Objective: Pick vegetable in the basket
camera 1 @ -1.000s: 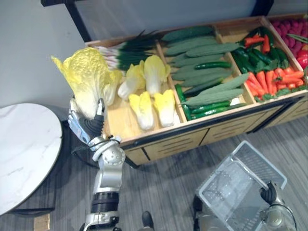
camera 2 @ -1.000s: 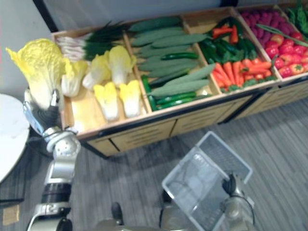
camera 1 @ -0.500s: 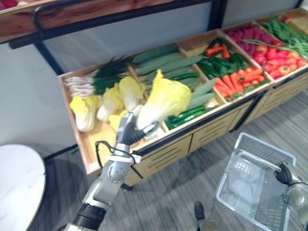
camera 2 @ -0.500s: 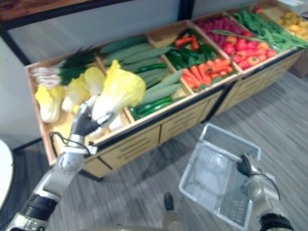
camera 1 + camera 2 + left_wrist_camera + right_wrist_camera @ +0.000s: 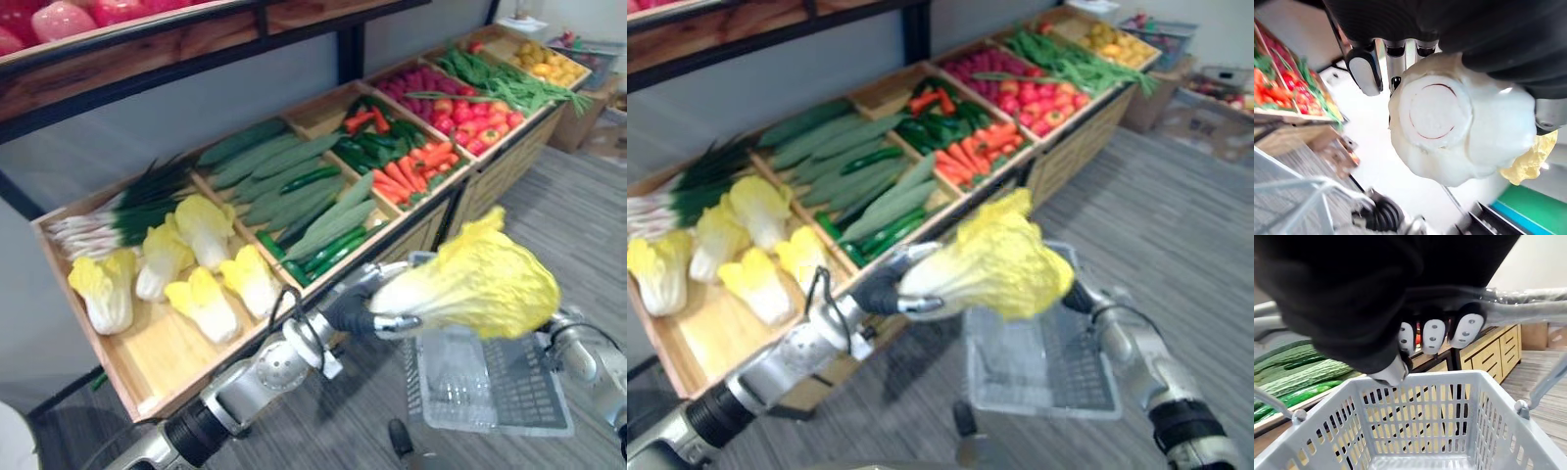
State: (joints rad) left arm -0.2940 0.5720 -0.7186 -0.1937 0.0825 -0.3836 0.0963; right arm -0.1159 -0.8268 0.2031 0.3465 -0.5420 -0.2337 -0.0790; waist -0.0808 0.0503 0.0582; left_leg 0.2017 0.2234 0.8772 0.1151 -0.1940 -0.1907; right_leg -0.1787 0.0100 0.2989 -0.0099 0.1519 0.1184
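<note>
A big yellow-and-white napa cabbage [image 5: 480, 289] hangs sideways in the air, my left hand [image 5: 355, 311] shut on its white stem end. In the left wrist view the cut stem base [image 5: 1436, 111] faces the camera, with fingers [image 5: 1365, 68] curled against it. The leafy end is above a grey plastic basket [image 5: 509, 397] that hangs in front of the produce stand. My right hand [image 5: 1080, 297] holds that basket; its fingers [image 5: 1434, 337] are curled round the handle [image 5: 1533, 308] in the right wrist view, and the basket's inside [image 5: 1415, 416] shows nothing in it.
A long wooden produce stand [image 5: 157, 362] runs along the back. It holds more napa cabbages [image 5: 201, 294], green onions [image 5: 118, 211], cucumbers [image 5: 294, 181], carrots and peppers [image 5: 407, 166], and red produce [image 5: 436, 93]. A shelf edge [image 5: 147, 44] runs above it. Grey floor [image 5: 1176, 225] lies to the right.
My left hand has swung the cabbage from in front of the stand rightwards, out over the basket. The camera has turned right as well, so the stand sits further left.
</note>
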